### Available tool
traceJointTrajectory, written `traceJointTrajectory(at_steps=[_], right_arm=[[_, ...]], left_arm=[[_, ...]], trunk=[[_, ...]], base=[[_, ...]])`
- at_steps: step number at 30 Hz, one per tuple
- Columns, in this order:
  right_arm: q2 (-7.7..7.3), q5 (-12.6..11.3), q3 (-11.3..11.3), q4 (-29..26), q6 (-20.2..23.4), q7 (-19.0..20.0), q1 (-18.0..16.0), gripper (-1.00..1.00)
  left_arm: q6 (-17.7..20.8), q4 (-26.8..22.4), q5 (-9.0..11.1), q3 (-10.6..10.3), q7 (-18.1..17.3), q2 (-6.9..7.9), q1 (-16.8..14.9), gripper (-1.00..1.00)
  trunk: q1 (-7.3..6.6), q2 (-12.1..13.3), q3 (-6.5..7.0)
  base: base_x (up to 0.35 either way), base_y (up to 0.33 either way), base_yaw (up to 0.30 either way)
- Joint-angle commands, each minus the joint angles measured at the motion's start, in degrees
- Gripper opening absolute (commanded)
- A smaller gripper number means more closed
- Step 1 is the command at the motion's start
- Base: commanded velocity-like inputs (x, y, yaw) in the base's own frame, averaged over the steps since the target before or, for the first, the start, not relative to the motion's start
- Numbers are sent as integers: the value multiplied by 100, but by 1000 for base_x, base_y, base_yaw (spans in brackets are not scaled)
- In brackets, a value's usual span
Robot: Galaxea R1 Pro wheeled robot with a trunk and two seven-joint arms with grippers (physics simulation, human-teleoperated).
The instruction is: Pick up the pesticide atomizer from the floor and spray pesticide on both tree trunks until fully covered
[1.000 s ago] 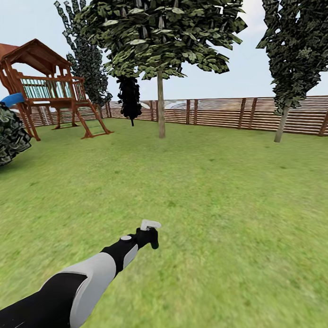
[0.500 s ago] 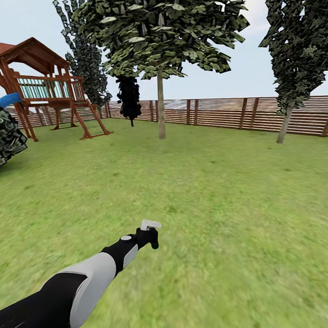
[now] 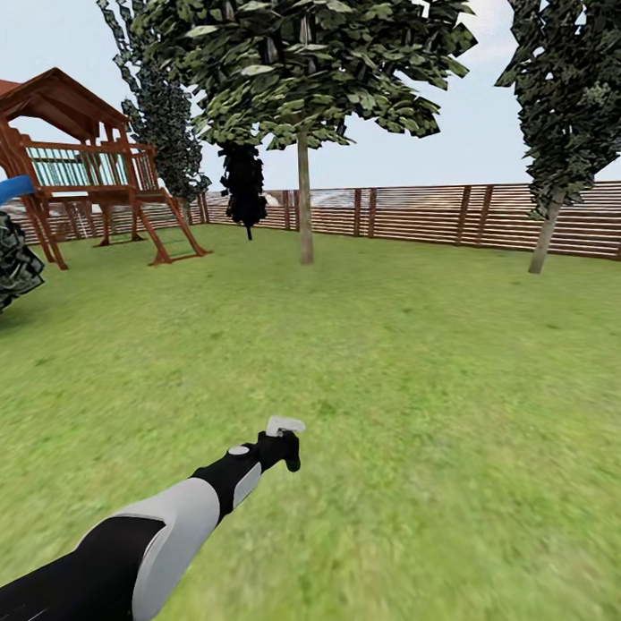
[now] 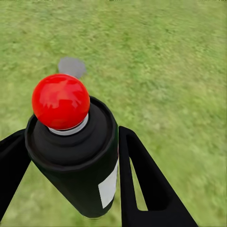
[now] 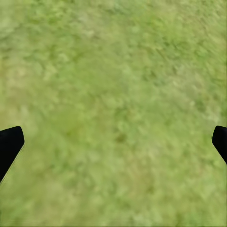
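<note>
Robot arm reaches out over a fenced garden lawn.

The left arm (image 3: 175,521) stretches from 7 o'clock toward centre, a red-topped black atomizer in the left gripper (image 3: 284,437). At 12 o'clock a pale-trunked tree (image 3: 304,199) stands before the slatted fence (image 3: 415,217); a second tree (image 3: 556,159) leans at 2 o'clock. A wooden play tower (image 3: 82,166) stands at 10 o'clock on the lawn (image 3: 393,370).

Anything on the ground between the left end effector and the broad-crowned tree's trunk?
Head view: only bare lawn lies between the left end effector, shut on the atomizer, and the tree trunk.
</note>
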Motion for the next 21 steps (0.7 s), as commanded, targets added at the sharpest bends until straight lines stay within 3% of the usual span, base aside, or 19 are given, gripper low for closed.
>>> traceJointTrajectory(at_steps=[1, 21], right_arm=[[-2, -44, 50, -2, -14, -24, -4, 100], [37, -44, 50, -2, -14, -24, -4, 100]], left_arm=[[-31, 6, -22, -22, 0, 0, -7, -100], [-23, 7, -22, -22, -1, 0, -7, -100]], trunk=[[5, -8, -9], [5, -8, -9]], base=[[350, 0, 0], [350, 0, 0]])
